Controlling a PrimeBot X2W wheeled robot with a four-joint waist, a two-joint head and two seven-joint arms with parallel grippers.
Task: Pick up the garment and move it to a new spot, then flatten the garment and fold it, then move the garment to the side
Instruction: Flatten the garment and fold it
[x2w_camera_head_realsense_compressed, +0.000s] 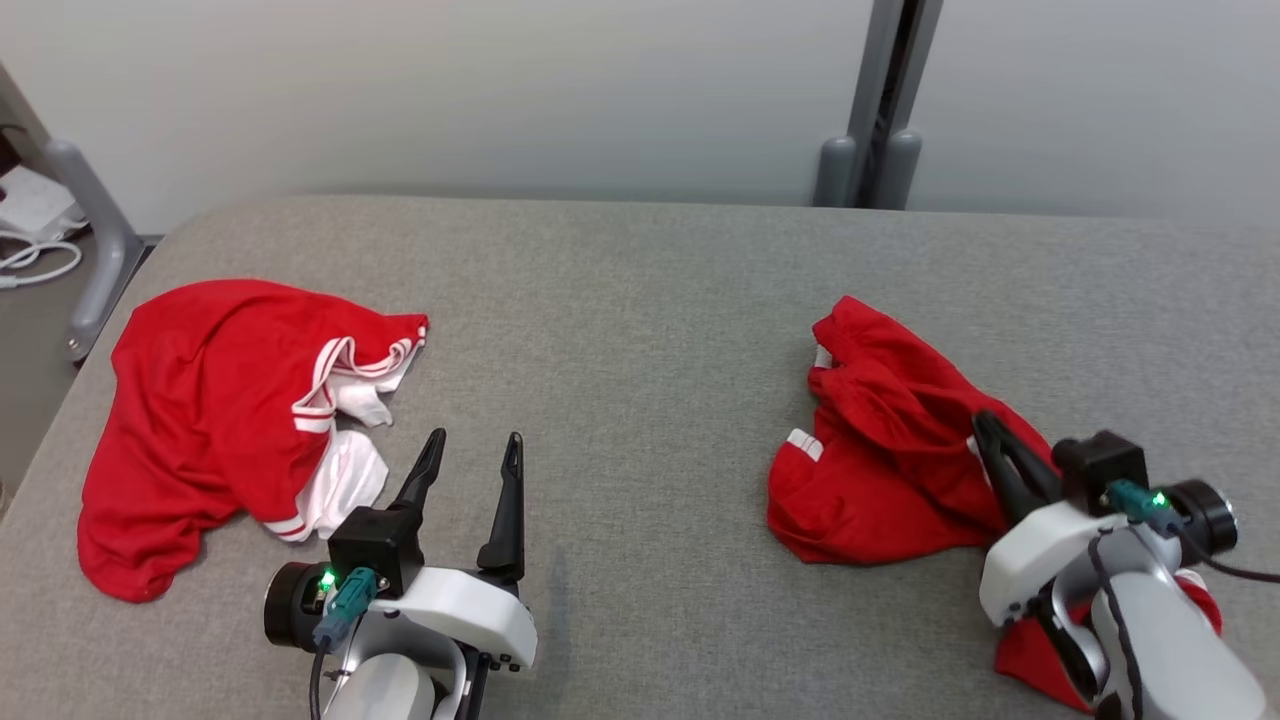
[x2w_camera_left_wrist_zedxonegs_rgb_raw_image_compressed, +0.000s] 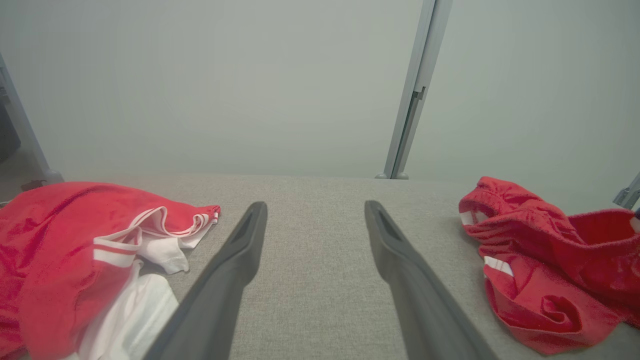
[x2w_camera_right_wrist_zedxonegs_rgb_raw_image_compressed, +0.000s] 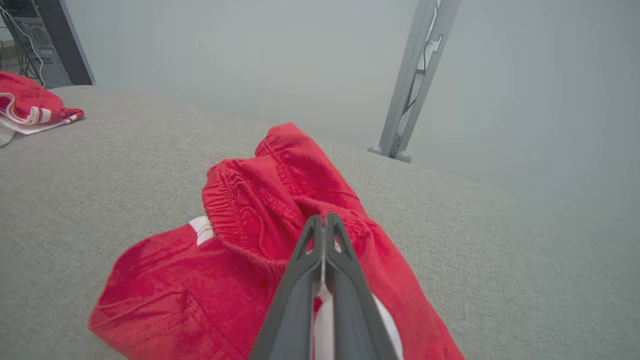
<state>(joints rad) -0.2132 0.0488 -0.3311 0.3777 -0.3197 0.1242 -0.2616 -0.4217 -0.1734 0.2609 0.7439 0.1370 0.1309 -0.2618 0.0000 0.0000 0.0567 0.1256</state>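
The garment (x2w_camera_head_realsense_compressed: 880, 450) is a crumpled red pair of shorts with an elastic waistband and small white marks, lying on the right side of the grey table (x2w_camera_head_realsense_compressed: 640, 300). My right gripper (x2w_camera_head_realsense_compressed: 985, 425) is shut on its near right part. In the right wrist view the fingers (x2w_camera_right_wrist_zedxonegs_rgb_raw_image_compressed: 305, 280) are pressed together over the garment (x2w_camera_right_wrist_zedxonegs_rgb_raw_image_compressed: 250, 210), with red and white cloth pinched between them. My left gripper (x2w_camera_head_realsense_compressed: 475, 440) stands open above bare table at the lower left, holding nothing. In the left wrist view the left gripper (x2w_camera_left_wrist_zedxonegs_rgb_raw_image_compressed: 315, 207) has the garment (x2w_camera_left_wrist_zedxonegs_rgb_raw_image_compressed: 540, 265) off to its right.
A second red garment with white trim (x2w_camera_head_realsense_compressed: 210, 400) lies spread on the table's left side, close to my left gripper. A grey post (x2w_camera_head_realsense_compressed: 880, 100) stands behind the table's far edge. Cables (x2w_camera_head_realsense_compressed: 30, 260) and a frame leg are beyond the left edge.
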